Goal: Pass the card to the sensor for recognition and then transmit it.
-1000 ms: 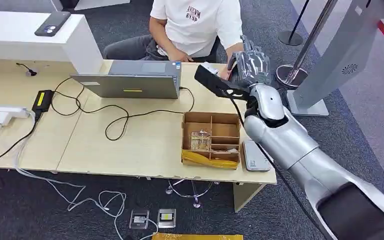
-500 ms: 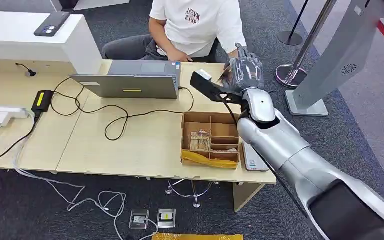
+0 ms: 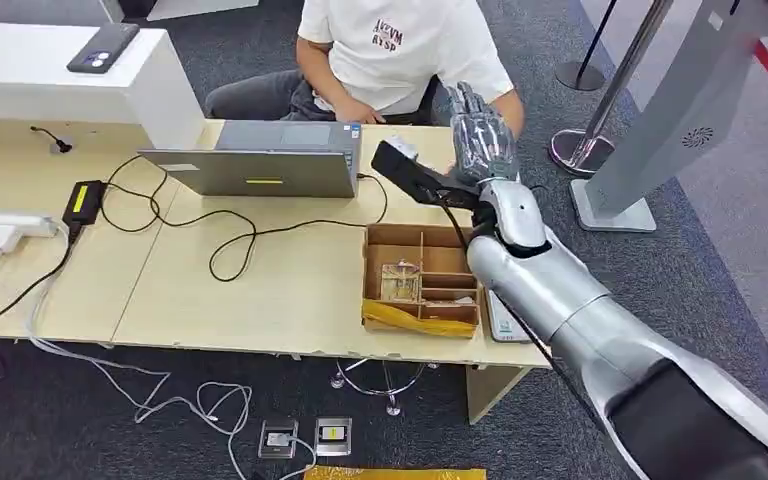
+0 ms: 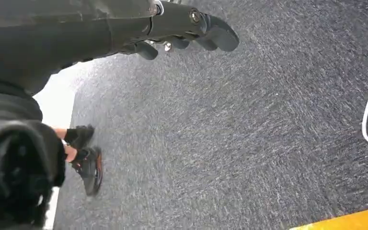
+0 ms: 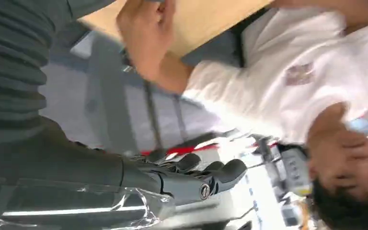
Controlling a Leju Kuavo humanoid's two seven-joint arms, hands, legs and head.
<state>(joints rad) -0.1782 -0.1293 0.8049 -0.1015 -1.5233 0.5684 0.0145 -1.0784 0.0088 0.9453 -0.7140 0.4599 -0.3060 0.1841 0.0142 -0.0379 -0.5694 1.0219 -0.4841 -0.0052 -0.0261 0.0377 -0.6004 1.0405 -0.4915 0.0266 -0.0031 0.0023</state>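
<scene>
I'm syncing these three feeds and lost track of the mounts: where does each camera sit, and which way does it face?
Head view: high on the body, looking forward and down at the table, laptop and seated person; the right arm and raised right hand show.
Left wrist view: behind the left hand, facing down at grey carpet.
Right wrist view: behind the right hand, facing the person and their hand.
Shared: head and right wrist views both show the person's white shirt.

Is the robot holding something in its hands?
Nothing. The right robot hand is raised near the seated person with fingers spread and empty; the left robot hand hangs empty over grey carpet.
</scene>
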